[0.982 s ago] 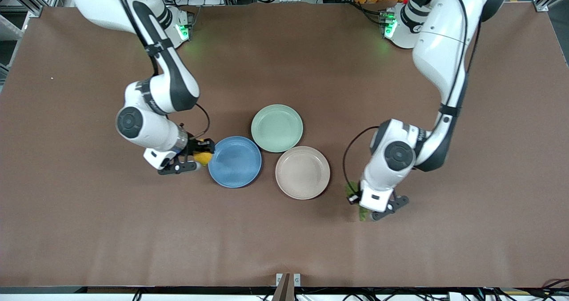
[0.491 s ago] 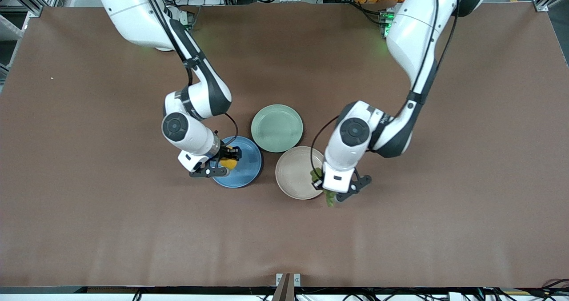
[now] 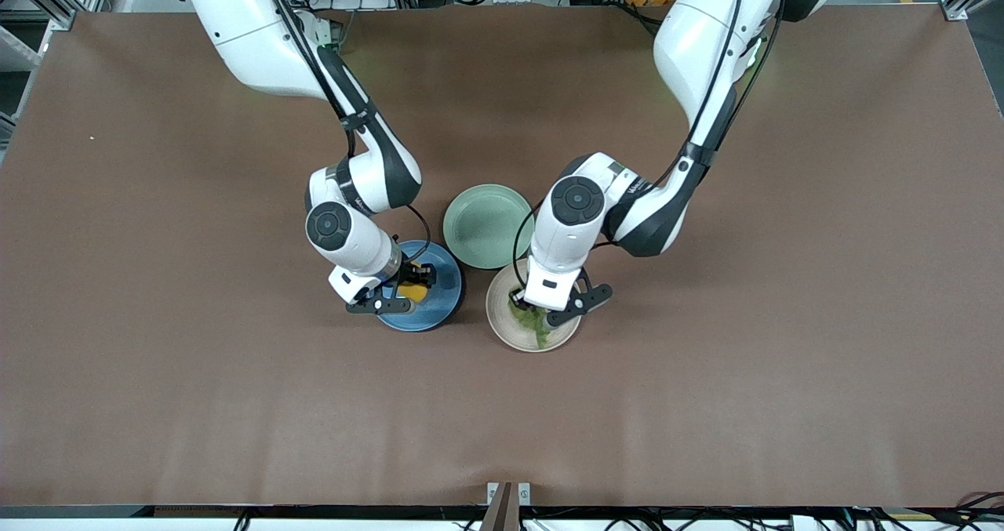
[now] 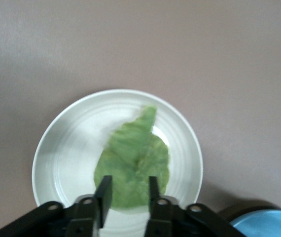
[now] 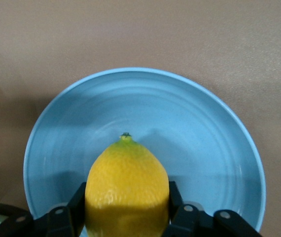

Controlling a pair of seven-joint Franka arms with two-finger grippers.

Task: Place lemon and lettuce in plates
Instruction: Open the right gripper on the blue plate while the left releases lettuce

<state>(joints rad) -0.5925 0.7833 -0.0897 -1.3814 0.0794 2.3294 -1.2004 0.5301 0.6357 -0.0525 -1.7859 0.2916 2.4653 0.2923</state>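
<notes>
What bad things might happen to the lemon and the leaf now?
1. The lemon sits between the right gripper fingers over the blue plate. It is round, so once let go it might roll toward the rim or off.
2. The lettuce lies on the cream plate, below the open left gripper fingers. Lowering them again might crush it.

White arms [image 3: 698, 37], black joints, black cables, black grippers [image 3: 404, 289]
</notes>
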